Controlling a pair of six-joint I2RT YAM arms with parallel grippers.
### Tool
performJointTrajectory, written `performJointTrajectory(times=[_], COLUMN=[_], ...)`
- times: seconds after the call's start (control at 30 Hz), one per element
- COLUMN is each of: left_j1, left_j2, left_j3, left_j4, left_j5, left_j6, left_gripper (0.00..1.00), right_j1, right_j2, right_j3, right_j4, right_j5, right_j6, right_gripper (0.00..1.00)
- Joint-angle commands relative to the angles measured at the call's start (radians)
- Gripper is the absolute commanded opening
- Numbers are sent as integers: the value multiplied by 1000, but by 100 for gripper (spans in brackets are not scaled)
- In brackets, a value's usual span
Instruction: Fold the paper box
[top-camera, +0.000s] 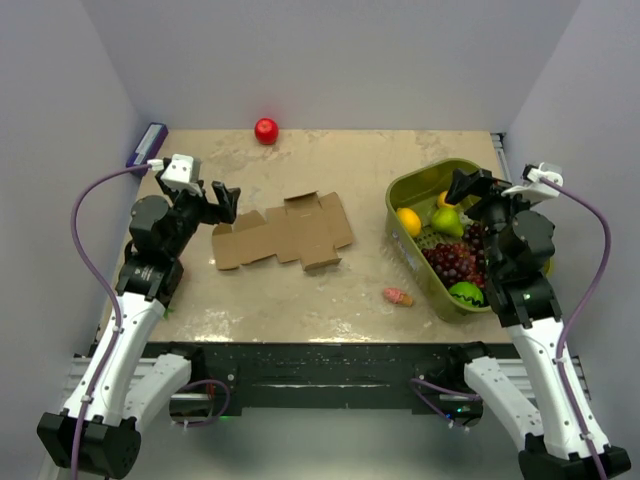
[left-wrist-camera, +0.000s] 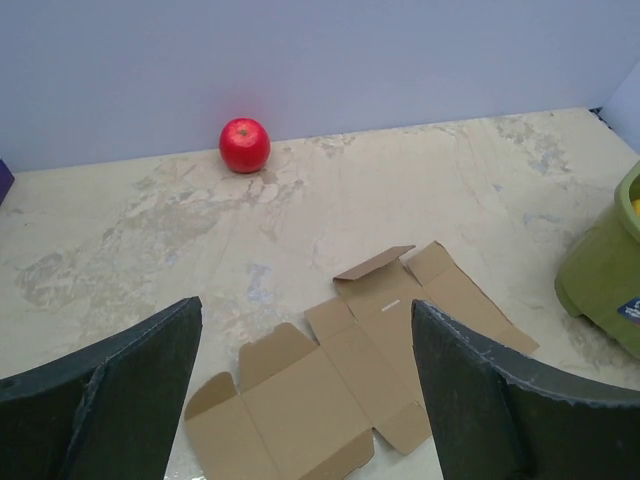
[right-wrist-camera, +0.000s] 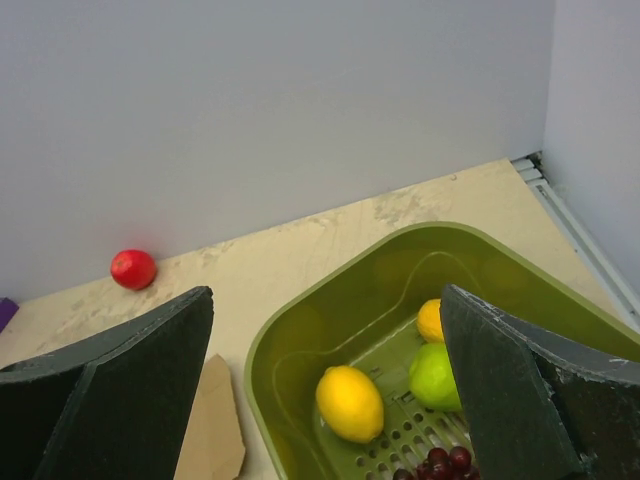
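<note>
The paper box (top-camera: 283, 233) lies as a flat brown die-cut sheet in the middle of the table, flaps spread out; the left wrist view shows the paper box (left-wrist-camera: 345, 370) with one far flap slightly raised. My left gripper (top-camera: 215, 203) hovers open just left of the sheet, and in its own view the left gripper (left-wrist-camera: 305, 400) frames the sheet below with nothing held. My right gripper (top-camera: 468, 187) stands open above the green basket; the right wrist view has the right gripper (right-wrist-camera: 325, 390) empty, and a corner of the paper box (right-wrist-camera: 212, 430) shows at lower left.
A green basket (top-camera: 401, 188) at the right holds a lemon (top-camera: 409, 221), a green fruit, grapes (top-camera: 453, 262) and other fruit. A red apple (top-camera: 266, 130) sits by the back wall. A small pink object (top-camera: 398, 296) lies near the front edge. A purple item (top-camera: 146, 144) rests at the far left corner.
</note>
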Motion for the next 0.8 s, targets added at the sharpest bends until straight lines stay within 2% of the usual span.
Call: performJointTrajectory(times=[0.0, 0.37, 0.47, 0.53, 0.6, 0.67, 0.77], left_j1=[4, 4, 4, -3, -8, -20, -62], left_j2=[-13, -10, 3, 26, 35, 46, 107], left_j3=[-8, -13, -24, -16, -31, -38, 16], left_j4=[45, 53, 85, 93, 136, 196, 162], left_j5=[33, 95, 82, 137, 253, 284, 283], left_j6=[18, 22, -10, 11, 2, -9, 17], left_gripper=[90, 89, 88, 87, 85, 84, 83], right_j1=[0, 0, 0, 1, 1, 0, 1], right_j2=[14, -20, -26, -12, 14, 28, 38], right_j3=[49, 55, 44, 58, 75, 93, 110], right_j4=[-16, -56, -64, -97, -151, -177, -219], right_j5=[-62, -68, -129, -227, -266, -315, -354], right_j6=[16, -6, -27, -49, -55, -55, -58], right_gripper=[99, 99, 99, 99, 99, 99, 99])
